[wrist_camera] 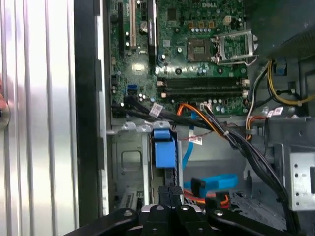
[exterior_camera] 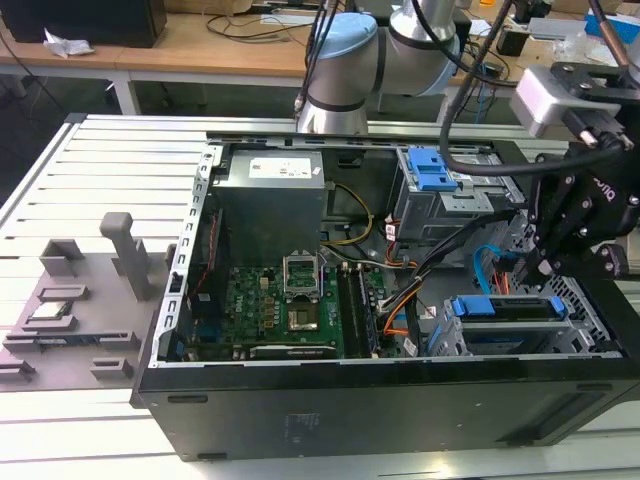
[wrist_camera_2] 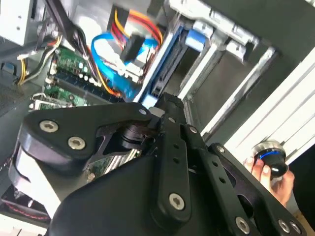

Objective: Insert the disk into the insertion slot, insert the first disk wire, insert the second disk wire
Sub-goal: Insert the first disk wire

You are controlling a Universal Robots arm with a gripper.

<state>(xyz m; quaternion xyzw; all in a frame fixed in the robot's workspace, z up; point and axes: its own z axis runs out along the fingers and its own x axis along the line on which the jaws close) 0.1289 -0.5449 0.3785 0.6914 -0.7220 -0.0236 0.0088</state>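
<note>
The disk point(exterior_camera: 510, 322), framed by its blue carrier, stands on edge inside the insertion slot point(exterior_camera: 590, 300), a silver cage at the exterior view's right end of the open computer case. My black gripper point(exterior_camera: 545, 262) hovers right over the disk's upper edge. In the first wrist view the fingers point(wrist_camera: 165, 196) are pressed together just behind the carrier's blue tab point(wrist_camera: 163, 146), with nothing seen between them. A loose blue wire point(wrist_camera: 212, 181) with a black plug lies beside the cage. In the second wrist view the gripper point(wrist_camera_2: 167, 104) sits against the blue carrier edge point(wrist_camera_2: 165, 59), near the blue wire point(wrist_camera_2: 110, 61).
A taller grey bay with a blue latch point(exterior_camera: 435, 170) stands behind the cage. The motherboard point(exterior_camera: 285, 305) and power supply point(exterior_camera: 270, 205) take up the case's left half in the exterior view. Black and orange cable bundles point(wrist_camera: 216, 125) cross near the cage. A hand point(wrist_camera_2: 268, 172) holds a small device outside the case.
</note>
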